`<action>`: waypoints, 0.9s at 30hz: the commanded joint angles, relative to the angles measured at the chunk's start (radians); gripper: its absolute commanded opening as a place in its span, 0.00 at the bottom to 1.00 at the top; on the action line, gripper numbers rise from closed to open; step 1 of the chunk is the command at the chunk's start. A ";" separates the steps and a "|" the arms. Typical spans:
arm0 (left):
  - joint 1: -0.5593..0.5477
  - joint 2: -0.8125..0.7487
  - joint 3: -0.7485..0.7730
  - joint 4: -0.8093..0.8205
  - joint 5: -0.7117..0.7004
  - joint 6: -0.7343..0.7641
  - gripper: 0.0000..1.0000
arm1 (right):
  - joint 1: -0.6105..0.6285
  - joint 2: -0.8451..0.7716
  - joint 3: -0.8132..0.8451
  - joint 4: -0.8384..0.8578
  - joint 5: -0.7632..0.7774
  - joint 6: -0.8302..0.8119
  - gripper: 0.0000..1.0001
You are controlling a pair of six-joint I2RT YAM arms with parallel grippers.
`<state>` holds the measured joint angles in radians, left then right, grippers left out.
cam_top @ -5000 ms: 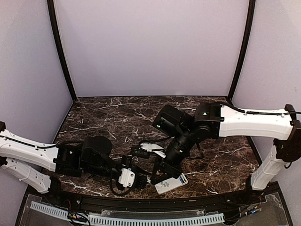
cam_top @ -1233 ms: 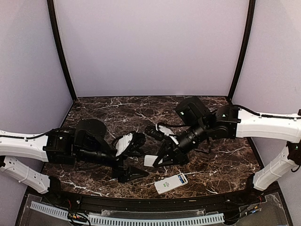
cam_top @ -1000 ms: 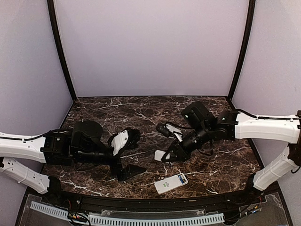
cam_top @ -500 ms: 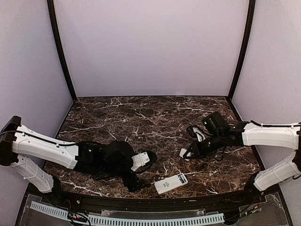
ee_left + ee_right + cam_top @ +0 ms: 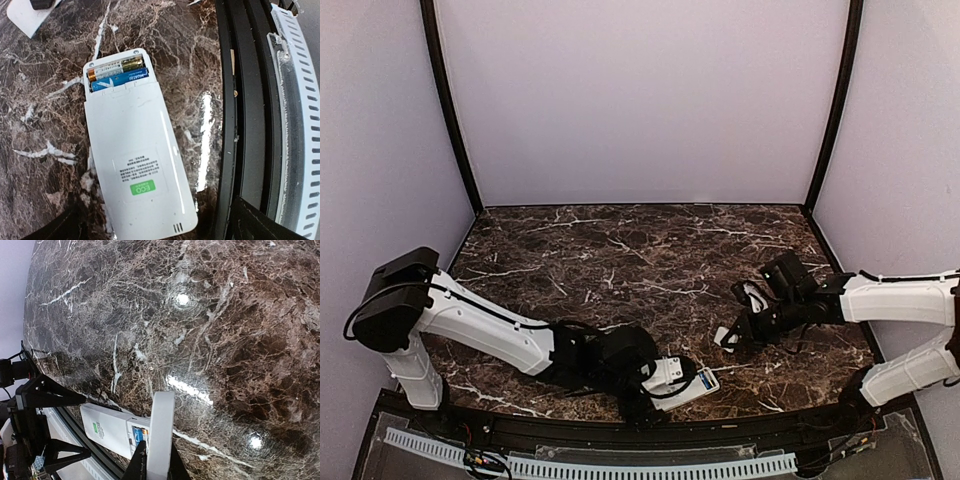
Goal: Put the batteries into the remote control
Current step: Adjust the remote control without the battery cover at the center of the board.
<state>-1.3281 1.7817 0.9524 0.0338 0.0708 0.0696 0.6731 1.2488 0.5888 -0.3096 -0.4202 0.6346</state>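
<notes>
The white remote control lies face down by the table's front edge, its battery bay uncovered. Two batteries sit side by side in the bay, one blue, one gold-ended. My left gripper is open, with a finger on each side of the remote's labelled end and not touching it. From above, the left gripper covers only part of the remote. Farther right, my right gripper is shut on a flat white cover plate, held edge-on above the table, with the remote in front of it, to the left.
A black rail and a white slotted cable duct run just beyond the remote's long side at the table's front edge. Purple walls close in the dark marble table on three sides.
My left arm has swung down to the front edge, bringing its open gripper over the remote. My right arm has drawn back to the right, still carrying the white cover plate.
</notes>
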 commanded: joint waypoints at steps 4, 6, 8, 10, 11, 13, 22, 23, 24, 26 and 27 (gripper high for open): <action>-0.001 0.107 0.077 -0.061 -0.055 -0.022 0.98 | -0.007 -0.048 -0.024 0.040 0.015 0.005 0.00; -0.002 0.116 0.086 -0.073 -0.098 -0.035 0.94 | -0.006 -0.051 -0.023 0.038 0.011 0.002 0.00; 0.000 0.121 0.090 -0.077 -0.118 -0.039 0.85 | -0.006 -0.053 -0.023 0.039 0.008 -0.002 0.00; -0.001 0.127 0.093 -0.084 -0.131 -0.043 0.75 | -0.006 -0.062 -0.020 0.041 0.008 -0.008 0.00; 0.000 0.132 0.095 -0.091 -0.135 -0.049 0.70 | -0.006 -0.067 -0.017 0.043 0.008 -0.010 0.00; 0.000 0.131 0.093 -0.103 -0.138 -0.061 0.58 | -0.007 -0.077 -0.014 0.044 0.009 -0.012 0.00; 0.040 0.071 0.028 -0.169 -0.190 -0.116 0.34 | -0.006 -0.090 0.002 0.051 -0.007 -0.004 0.00; 0.062 0.062 0.019 -0.176 -0.196 -0.135 0.34 | -0.007 -0.093 0.005 0.054 -0.010 -0.003 0.00; 0.075 0.044 -0.001 -0.184 -0.205 -0.145 0.33 | -0.006 -0.095 0.009 0.056 -0.013 -0.001 0.00; 0.111 0.013 -0.033 -0.194 -0.220 -0.174 0.33 | -0.006 -0.093 0.022 0.060 -0.022 -0.004 0.00; 0.133 0.004 -0.043 -0.196 -0.225 -0.188 0.33 | -0.006 -0.092 0.029 0.063 -0.029 -0.005 0.00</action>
<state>-1.2842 1.8446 0.9859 -0.0074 -0.0463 -0.0422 0.6731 1.1683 0.5785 -0.2832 -0.4263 0.6304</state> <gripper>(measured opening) 0.554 0.086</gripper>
